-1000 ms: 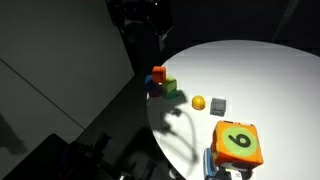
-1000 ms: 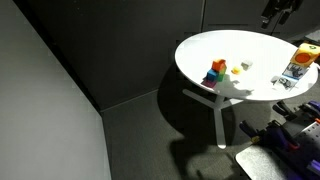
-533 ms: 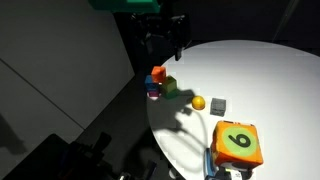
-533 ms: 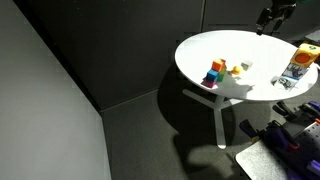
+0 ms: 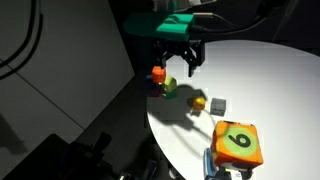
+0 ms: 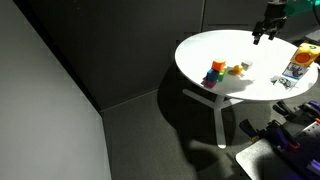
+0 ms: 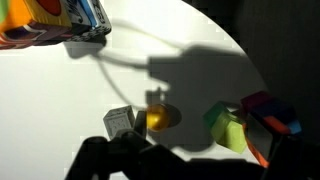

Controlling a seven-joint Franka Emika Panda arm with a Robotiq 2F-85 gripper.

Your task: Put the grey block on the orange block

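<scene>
The grey block (image 5: 218, 104) lies on the white round table (image 5: 260, 80), just beside a yellow ball (image 5: 198, 102). The orange block (image 5: 158, 74) stands near the table's edge, beside a green cube (image 5: 169, 85) and apparently on top of a blue block. My gripper (image 5: 180, 64) hangs open and empty above the table, high over the blocks. In the wrist view the ball (image 7: 160, 118) and the green cube (image 7: 228, 128) lie in the gripper's shadow. The other exterior view also shows the gripper (image 6: 265, 30) and the orange block (image 6: 218, 65).
A large orange die with a green "6" face (image 5: 238, 143) stands at the table's near edge, with a small toy next to it. It also shows in the wrist view (image 7: 40, 15). The table's edge drops off just beyond the orange block.
The arm has swung in over the table and come down, from the table's far edge to above the blocks. The blocks have not moved.
</scene>
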